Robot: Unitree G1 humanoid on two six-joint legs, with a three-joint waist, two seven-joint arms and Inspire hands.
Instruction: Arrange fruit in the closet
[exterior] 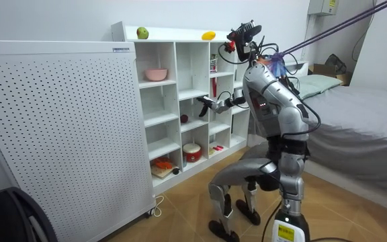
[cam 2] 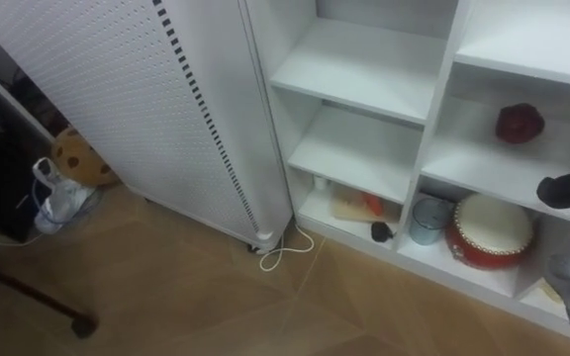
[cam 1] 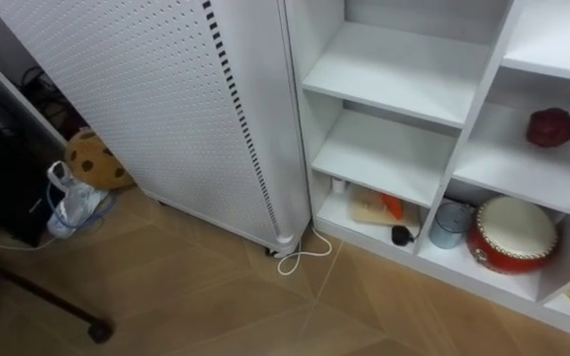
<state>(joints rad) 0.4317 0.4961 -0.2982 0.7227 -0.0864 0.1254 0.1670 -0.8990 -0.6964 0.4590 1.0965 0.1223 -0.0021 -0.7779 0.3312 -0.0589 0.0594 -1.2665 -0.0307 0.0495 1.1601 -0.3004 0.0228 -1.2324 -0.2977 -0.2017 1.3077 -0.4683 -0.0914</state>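
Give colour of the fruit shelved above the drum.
Fruit is dark red; left eye view shows it best.

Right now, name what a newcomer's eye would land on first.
The white closet of open compartments draws the eye, with a dark red fruit on a right-hand shelf and a red-and-white drum in the compartment below it. A perforated white panel stands beside it on the left. In the room view the robot crouches before it, and a green fruit and a yellow fruit sit on top.
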